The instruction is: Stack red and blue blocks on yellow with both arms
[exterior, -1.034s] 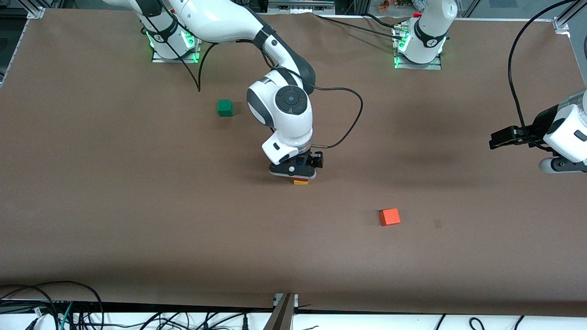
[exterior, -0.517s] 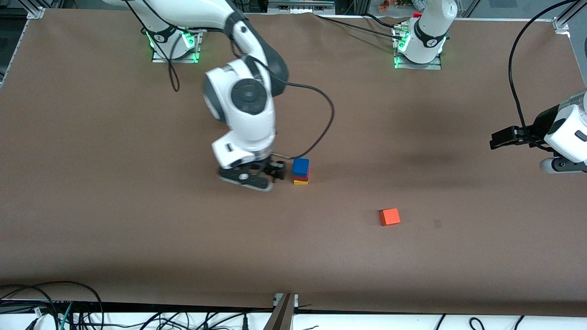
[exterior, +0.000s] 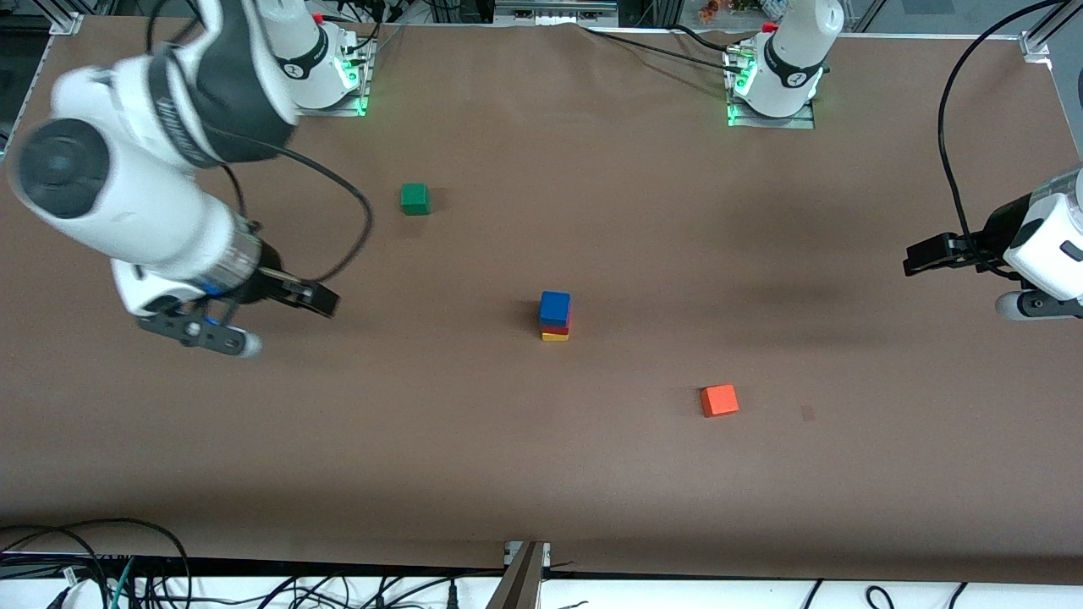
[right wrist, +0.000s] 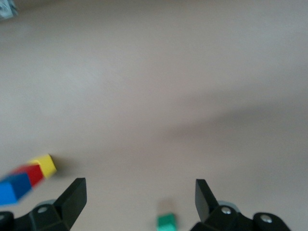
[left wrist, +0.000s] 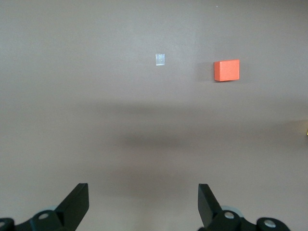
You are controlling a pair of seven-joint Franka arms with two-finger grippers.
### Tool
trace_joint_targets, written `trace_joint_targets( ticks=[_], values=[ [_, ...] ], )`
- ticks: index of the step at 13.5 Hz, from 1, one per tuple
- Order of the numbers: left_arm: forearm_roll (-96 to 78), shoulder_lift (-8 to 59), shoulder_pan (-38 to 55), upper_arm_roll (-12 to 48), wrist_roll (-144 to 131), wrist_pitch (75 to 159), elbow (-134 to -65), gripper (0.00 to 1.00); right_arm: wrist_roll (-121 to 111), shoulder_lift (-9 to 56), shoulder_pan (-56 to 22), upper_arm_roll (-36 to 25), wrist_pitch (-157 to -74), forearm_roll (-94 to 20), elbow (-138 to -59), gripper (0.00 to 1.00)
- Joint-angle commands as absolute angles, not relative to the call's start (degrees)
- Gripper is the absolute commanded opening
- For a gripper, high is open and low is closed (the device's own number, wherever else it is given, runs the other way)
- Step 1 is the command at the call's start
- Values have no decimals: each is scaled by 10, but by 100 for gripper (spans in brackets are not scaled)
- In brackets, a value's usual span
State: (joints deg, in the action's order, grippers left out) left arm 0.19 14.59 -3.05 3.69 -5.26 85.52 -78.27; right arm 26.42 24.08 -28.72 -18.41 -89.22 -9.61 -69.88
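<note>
The royal blue block (exterior: 555, 306) sits on the deep red block (exterior: 556, 329), which sits on the yellow cube (exterior: 555, 337), as one stack at the table's middle. The right wrist view shows the stack too: blue (right wrist: 13, 188), red (right wrist: 30, 173), yellow (right wrist: 44, 164). My right gripper (exterior: 203, 331) is open and empty over bare table toward the right arm's end, well apart from the stack; it also shows in the right wrist view (right wrist: 138, 187). My left gripper (exterior: 1036, 304) waits open and empty over the left arm's end and shows in the left wrist view (left wrist: 143, 192).
A green cube (exterior: 415, 199) lies farther from the front camera than the stack, toward the right arm's end, and shows in the right wrist view (right wrist: 167, 222). An orange-red cube (exterior: 719, 400) lies nearer, toward the left arm's end, and shows in the left wrist view (left wrist: 226, 70).
My right gripper let go of the blue block on top of the stack and swung away toward the right arm's end. The stack stays standing. The left arm has not moved.
</note>
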Motion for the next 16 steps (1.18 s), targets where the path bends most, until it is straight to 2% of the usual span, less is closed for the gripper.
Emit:
trace_joint_targets(
  ticks=[1,4,7,8,11,16],
  values=[
    [5,140,-33,39,-40,860,-788,100,187,165,-288,-220,-847,-105,-768,100],
    [5,140,-33,39,-40,860,-788,100,135,84,-288,-260,-867,-99,-872,100],
    [5,140,-33,39,-40,860,-788,100,98,25,-275,-259,-891,-52,-942,100],
    [5,140,-33,39,-40,860,-788,100,85,19,-232,-226,-889,-48,-946,100],
    [5,140,-33,39,-40,860,-788,100,55,19,-73,-76,-890,-41,-940,100],
    [6,140,-32,39,-40,860,-787,100,52,30,-72,-62,-882,-3,-919,100]
  ],
)
